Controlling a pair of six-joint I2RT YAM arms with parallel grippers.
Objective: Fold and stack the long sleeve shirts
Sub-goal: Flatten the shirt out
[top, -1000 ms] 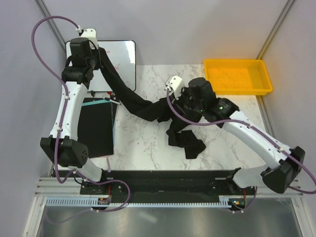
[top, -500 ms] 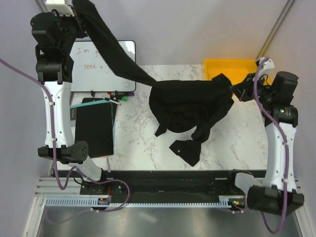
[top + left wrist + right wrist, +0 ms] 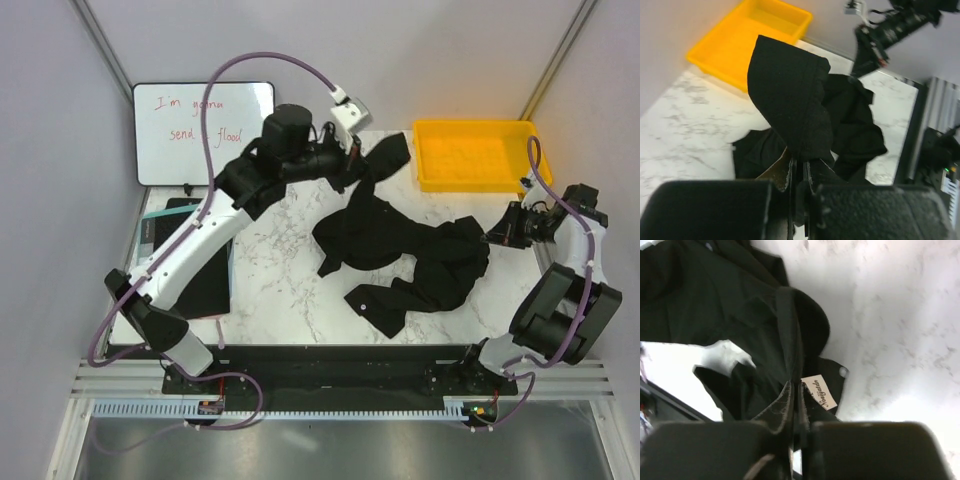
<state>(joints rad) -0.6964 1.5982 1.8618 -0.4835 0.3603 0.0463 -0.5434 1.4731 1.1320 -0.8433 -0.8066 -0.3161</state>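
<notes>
Shirt [image 3: 400, 245], black and long-sleeved, in a crumpled heap on the marble table [image 3: 280, 290], spread from the centre out toward 3 o'clock in the overhead view, not yet folded. One loose end trailing from the heap toward 6 o'clock; another part drawn up off the marble toward 12 o'clock. Left gripper [image 3: 365, 158] at that raised end, clamped tight on a fold of the black cloth. In its wrist view, jaws pressed together with only fabric between them, the pinched flap standing up past them. Right gripper [image 3: 497, 232] at the heap's 3 o'clock edge, likewise clenched on the shirt, low over the tabletop. From its wrist view, a pale label [image 3: 819, 392] with dark script just beside the pinched fold, and a small pale button [image 3: 842, 371] near the label. Yellow tray [image 3: 483, 186] at 1 o'clock on the table, just beside the raised end of cloth. Whiteboard [image 3: 205, 150] with red handwriting at 11 o'clock, beyond the marble. Black board [image 3: 210, 295] with a pale edge at 9 o'clock, lying flat, partly hidden under the left arm, well apart from the shirt.
</notes>
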